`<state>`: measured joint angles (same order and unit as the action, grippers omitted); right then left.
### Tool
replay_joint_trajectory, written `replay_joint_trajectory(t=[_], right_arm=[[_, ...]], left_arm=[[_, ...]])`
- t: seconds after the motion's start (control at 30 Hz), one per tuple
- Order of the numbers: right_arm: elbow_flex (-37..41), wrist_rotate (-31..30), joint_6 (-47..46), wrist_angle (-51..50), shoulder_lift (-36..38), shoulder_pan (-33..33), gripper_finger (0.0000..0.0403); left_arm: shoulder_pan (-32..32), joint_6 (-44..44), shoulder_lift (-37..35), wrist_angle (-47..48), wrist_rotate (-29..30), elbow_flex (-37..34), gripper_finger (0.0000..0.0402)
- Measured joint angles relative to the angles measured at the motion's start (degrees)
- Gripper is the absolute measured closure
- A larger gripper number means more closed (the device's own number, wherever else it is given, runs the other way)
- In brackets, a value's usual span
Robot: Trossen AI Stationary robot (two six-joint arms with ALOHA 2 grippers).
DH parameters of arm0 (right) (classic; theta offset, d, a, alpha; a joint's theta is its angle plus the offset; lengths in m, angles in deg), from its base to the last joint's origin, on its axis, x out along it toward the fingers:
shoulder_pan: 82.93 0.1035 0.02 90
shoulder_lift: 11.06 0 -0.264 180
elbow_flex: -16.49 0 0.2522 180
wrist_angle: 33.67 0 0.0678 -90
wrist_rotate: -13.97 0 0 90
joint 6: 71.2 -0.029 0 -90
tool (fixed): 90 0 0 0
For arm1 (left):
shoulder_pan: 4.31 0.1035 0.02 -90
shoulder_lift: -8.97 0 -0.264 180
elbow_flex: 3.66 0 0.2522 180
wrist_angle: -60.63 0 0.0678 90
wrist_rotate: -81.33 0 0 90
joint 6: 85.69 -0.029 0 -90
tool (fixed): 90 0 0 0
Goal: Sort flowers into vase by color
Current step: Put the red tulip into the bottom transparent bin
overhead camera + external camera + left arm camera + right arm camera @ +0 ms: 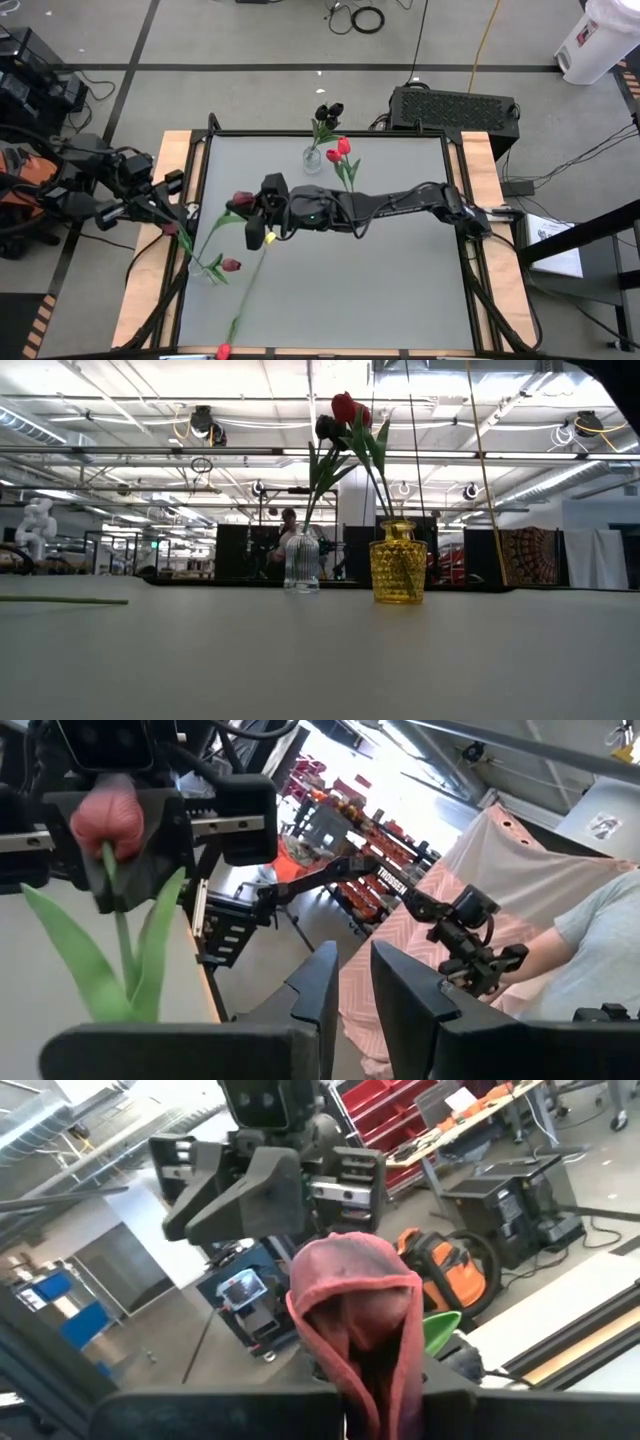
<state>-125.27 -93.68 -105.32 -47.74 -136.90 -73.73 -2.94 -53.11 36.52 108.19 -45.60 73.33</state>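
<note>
A dark maroon tulip (242, 200) is clamped at its head in the shut right gripper (252, 207), near the table's (400, 290) left edge. The left gripper (170, 212), its fingers (320, 990) slightly parted and empty, is held beside it. Broad bare tabletop is left to the right. A person (288, 525) behind the clear vase (301, 563) and the yellow vase (398, 562) is shown only in the low view.

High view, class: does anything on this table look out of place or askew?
Yes. One red tulip lies flat, its head past the table's near edge, in no vase. A maroon tulip by the left-side vase droops low over the table rather than standing upright.
</note>
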Motion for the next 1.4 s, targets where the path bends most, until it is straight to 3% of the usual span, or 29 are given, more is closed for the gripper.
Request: replay_joint_trajectory(t=[0.27, 1.4], right_arm=[[-0.01, 3.05, -1.47, 0.12, -0.26, -0.79, 0.0402], [-0.02, 5.40, -4.01, 1.79, -3.50, -2.02, 0.0403]], left_arm=[[0.00, -0.66, 0.02, 0.00, 1.10, 0.00, 0.0333], [0.01, -1.95, 0.04, 1.44, 2.97, -0.07, 0.0333]])
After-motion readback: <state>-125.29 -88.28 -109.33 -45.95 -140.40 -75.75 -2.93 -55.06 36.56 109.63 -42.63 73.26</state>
